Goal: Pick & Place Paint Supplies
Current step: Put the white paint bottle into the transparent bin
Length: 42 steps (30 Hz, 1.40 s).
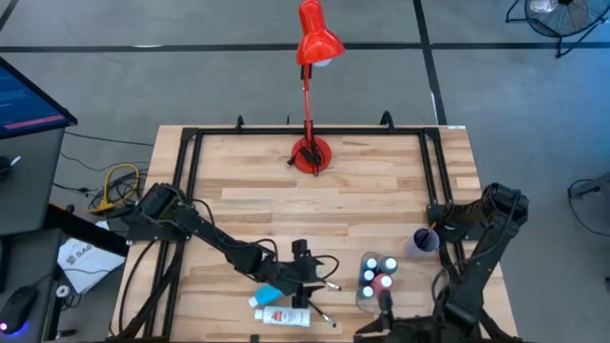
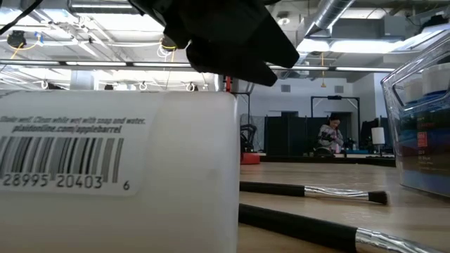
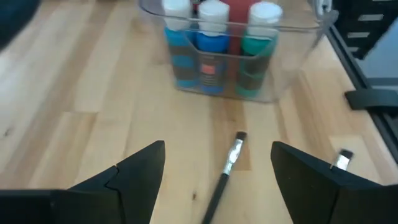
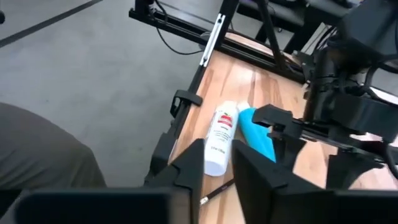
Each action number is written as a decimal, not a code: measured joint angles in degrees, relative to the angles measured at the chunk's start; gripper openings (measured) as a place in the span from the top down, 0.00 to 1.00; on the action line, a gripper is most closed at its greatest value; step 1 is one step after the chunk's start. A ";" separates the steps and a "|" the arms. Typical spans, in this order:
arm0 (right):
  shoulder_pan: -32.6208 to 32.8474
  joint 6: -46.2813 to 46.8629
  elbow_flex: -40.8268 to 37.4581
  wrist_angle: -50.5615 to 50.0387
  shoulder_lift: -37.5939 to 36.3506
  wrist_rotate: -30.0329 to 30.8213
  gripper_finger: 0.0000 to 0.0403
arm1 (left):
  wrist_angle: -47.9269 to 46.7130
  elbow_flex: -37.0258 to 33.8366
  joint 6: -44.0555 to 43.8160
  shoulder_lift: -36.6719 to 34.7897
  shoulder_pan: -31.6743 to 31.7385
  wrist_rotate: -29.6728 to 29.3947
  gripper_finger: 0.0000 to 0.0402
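Observation:
A thin dark paintbrush [image 3: 224,171] lies flat on the wooden table, and my left gripper [image 3: 217,149] hangs open above it, one finger on each side, touching nothing. To its left lie a blue tube [image 1: 267,295] and a white tube [image 1: 282,316] near the front edge. A second brush [image 1: 316,310] lies beside them. Blue and teal white-capped bottles [image 3: 211,43] stand in the clear tray [image 3: 292,68]. My right gripper [image 4: 219,163] hovers at the tray's near side [image 1: 384,303], its fingers a little apart and empty.
A lilac cup [image 1: 424,241] stands right of the tray. The red desk lamp [image 1: 312,152] has its base at the table's far middle. A black frame rail [image 1: 434,171] runs along the table's sides. In the low view the white tube [image 2: 105,176] fills the left foreground.

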 joint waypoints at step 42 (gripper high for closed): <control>-7.25 12.02 0.02 -0.98 0.00 -1.57 0.29 | -40.30 -7.84 -35.53 -20.96 -6.59 21.21 0.52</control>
